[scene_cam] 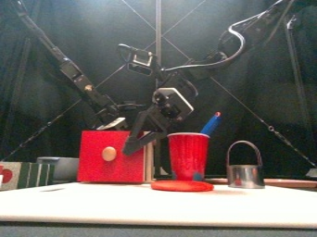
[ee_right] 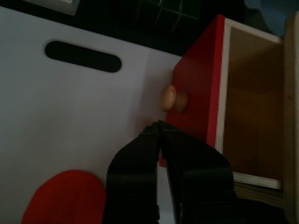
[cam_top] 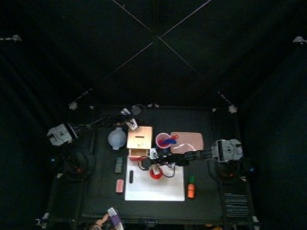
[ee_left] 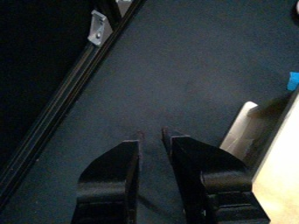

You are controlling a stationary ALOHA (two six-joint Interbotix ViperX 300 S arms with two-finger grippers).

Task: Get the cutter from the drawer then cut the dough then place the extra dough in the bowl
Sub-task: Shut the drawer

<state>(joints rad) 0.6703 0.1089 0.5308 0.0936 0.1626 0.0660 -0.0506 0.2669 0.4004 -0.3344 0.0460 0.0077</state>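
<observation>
R arm reaches in from the right past mid-table; right gripper (ee_right: 156,131) has its jaws pressed together at the tips, nothing between them, tip just beside the knob (ee_right: 173,98) of the red drawer front (scene_cam: 99,167), not around it. Wooden box (cam_top: 140,137) sits behind the white cutting board (cam_top: 156,187); the drawer is pulled out. Cutter (scene_cam: 246,167) is out on the table, upright w/ wire handle up, right of the red cup (scene_cam: 190,155) and apart from it. Blue knife (scene_cam: 213,122) sticks out of the cup. Red dough (scene_cam: 183,185) lies flat on the board in front of the cup, near the board's back edge; the front part of the board is bare, so there's room twd the table's front edge. Bowl (cam_top: 117,137) is left of the box, pink tray (cam_top: 195,144) right of the cup. L arm rests at the left side; left gripper (ee_left: 152,140) hangs over bare black table (ee_left: 198,79) close to the left rail, jaws nearly together w/ a thin slit, empty. Only the front view shows the cutter clearly; only the R wrist view shows the tip-to-knob gap; the top view gives the layout but the gripper hides most of the dough there.
</observation>
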